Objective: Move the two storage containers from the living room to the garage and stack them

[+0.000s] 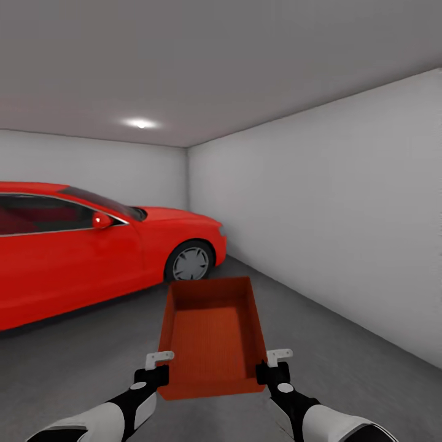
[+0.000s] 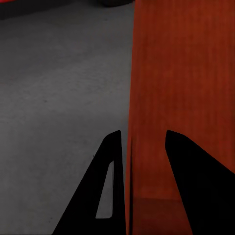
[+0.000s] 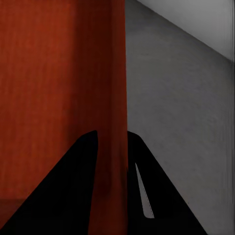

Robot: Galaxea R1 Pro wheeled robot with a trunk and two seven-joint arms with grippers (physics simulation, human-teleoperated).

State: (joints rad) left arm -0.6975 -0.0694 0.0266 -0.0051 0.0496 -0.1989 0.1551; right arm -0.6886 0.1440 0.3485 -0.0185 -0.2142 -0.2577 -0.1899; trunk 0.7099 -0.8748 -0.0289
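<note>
- Jaws of both grippers are clamped on the bin's long walls: the left gripper pinches the left wall near the near corner, and the right gripper pinches the right wall opposite it.
- Left wrist view shows the left gripper with one finger outside and one inside the orange wall; right wrist view shows the right gripper likewise straddling its wall.
- The bin is held out in front of the robot, open top up and tipped a little away, empty inside. It looks lifted clear of the floor, though the gap beneath is hard to judge.
- Under and around it lies the dark grey floor, so the robot is inside the garage.
- To the left, beyond the bin, stands the red car, its front wheel just past the bin's far end in the head view.
- To the right runs a pale wall; further off are the back wall and a ceiling light.
- Step in hand, as I judge it: carrying a bin into the garage, ready for setting down.
- Next move calls for lowering both arms evenly, keeping the bin level, onto open floor away from the car and wall, then parting the jaws.
- No second bin is seen on the floor ahead.
</note>
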